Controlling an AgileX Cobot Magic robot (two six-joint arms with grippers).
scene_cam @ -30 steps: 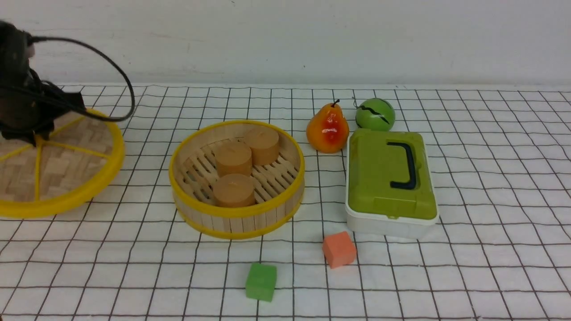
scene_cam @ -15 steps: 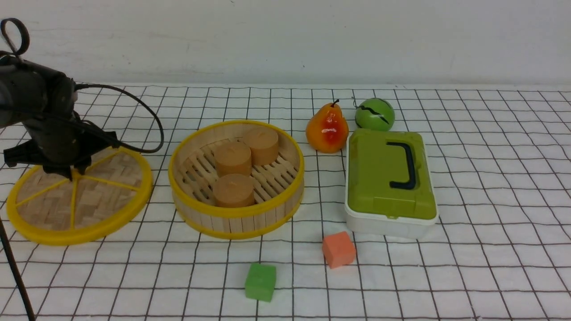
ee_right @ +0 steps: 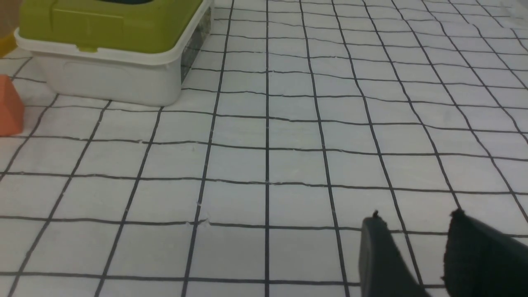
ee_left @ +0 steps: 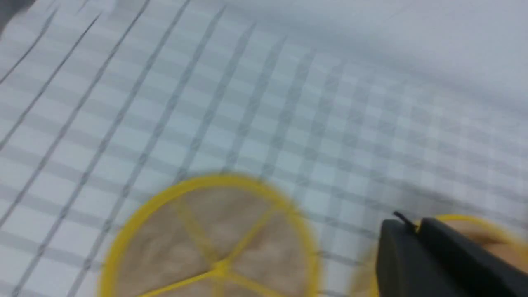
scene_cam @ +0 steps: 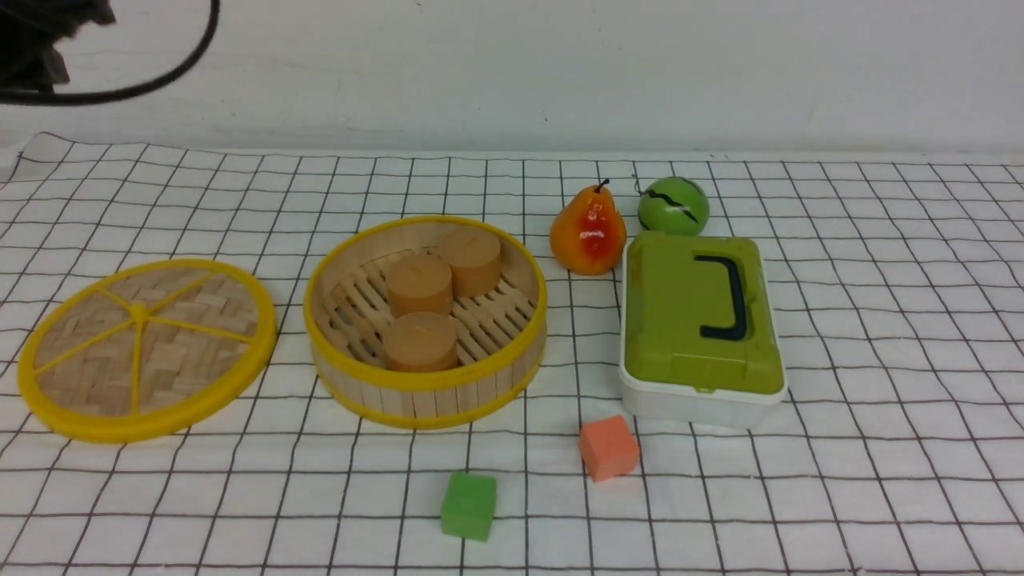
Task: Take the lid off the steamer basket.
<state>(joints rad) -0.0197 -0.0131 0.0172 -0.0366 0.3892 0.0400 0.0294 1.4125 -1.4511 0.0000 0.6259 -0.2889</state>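
White wall (scene_cam: 560, 72) is filling the background, and a white cloth with a black grid (scene_cam: 880, 400) is covering the whole worktop. Over at the far-left corner, the left arm (scene_cam: 32, 48) is hanging high with its cable looping beneath it, well clear of everything. The wrist view is showing the left gripper (ee_left: 416, 227) as a dark blur, and its fingers are nearly together.

Toward the left edge, the lid (scene_cam: 148, 348) is lying flat on the cloth, spokes up, just beside the steamer basket (scene_cam: 424, 384) and not touching it. That basket is sitting uncovered left of centre, holding three tan cylinders (scene_cam: 418, 284) upright on its slats.

Near the front edge, a green cube (scene_cam: 468, 504) and an orange cube (scene_cam: 609, 446) are sitting apart. Behind them, a pear (scene_cam: 588, 232) and a green ball (scene_cam: 673, 205) are standing at the far end of a white box with a green lid and black handle (scene_cam: 696, 320).

At the right, the right gripper (ee_right: 414, 222) is hovering low over bare cloth, fingers parted and holding nothing.
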